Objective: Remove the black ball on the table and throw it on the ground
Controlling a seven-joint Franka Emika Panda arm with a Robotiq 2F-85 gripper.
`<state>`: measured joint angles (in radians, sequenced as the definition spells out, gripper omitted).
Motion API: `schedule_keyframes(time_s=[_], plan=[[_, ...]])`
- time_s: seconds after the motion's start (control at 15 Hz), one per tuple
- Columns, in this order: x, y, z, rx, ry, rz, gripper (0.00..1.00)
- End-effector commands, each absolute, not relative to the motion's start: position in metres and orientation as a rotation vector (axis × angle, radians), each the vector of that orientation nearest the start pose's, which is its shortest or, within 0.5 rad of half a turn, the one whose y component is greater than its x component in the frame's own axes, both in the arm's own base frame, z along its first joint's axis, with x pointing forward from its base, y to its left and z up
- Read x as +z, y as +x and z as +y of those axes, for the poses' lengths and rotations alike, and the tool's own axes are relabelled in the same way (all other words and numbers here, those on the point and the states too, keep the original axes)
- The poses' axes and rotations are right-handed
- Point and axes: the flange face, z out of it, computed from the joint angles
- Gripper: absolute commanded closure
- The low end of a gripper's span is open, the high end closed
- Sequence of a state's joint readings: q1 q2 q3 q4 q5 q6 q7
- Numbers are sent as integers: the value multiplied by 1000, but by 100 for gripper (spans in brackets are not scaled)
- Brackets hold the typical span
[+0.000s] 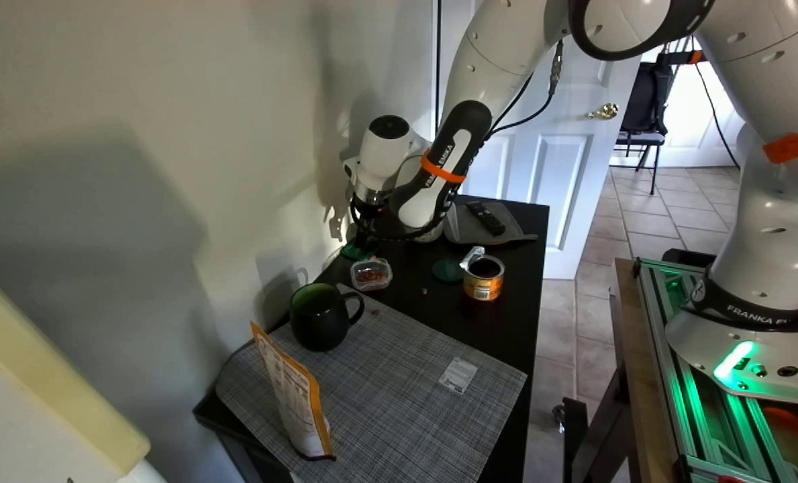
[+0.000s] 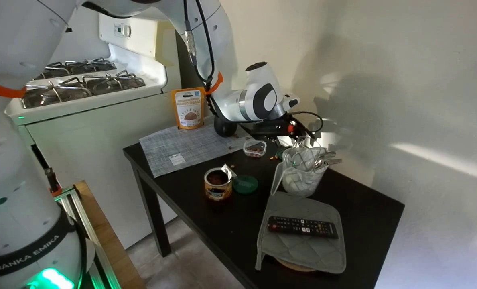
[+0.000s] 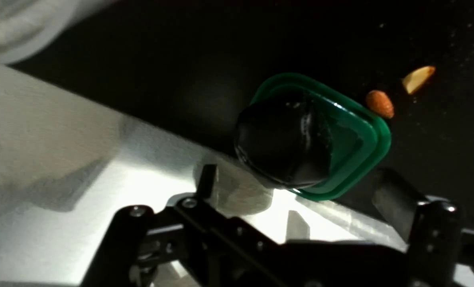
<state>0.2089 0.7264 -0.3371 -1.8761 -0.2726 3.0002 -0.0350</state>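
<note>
The black ball (image 3: pixel 282 139) sits on a green lid (image 3: pixel 352 135) at the wall-side edge of the black table (image 3: pixel 189 79) in the wrist view. My gripper (image 3: pixel 296 175) is open, its fingers apart to either side, with the ball ahead of the gap and nothing held. In an exterior view the gripper (image 1: pixel 370 225) points down over the green lid (image 1: pixel 357 251); the arm hides the ball. In the other direction of view, a jug and the gripper (image 2: pixel 298 130) hide it too. The pale tiled ground (image 1: pixel 556 329) lies beside the table (image 1: pixel 419 315).
A clear tub of nuts (image 1: pixel 372 275), an open can (image 1: pixel 484 278), a dark mug (image 1: pixel 321 315) and an orange-white pouch (image 1: pixel 294 396) stand around the grey mat (image 1: pixel 399 376). A clear jug with utensils (image 2: pixel 302 176) and a remote (image 2: pixel 302 226) are near the arm. A wall borders the table.
</note>
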Motion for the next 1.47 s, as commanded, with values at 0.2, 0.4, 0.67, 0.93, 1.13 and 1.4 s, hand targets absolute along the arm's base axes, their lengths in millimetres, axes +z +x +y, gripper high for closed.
schedule_keyframes(time_s=[0.2,0.4,0.67,0.93,1.13,1.4], plan=[[155,670,-45,-621,-3446,-449,26],[161,668,-43,-599,-3459,-436,48],[174,666,-35,-602,-3437,-440,76],[197,662,-24,-637,-3393,-465,81],[224,651,-16,-649,-3373,-482,82],[266,612,-16,-520,-3332,-624,82]])
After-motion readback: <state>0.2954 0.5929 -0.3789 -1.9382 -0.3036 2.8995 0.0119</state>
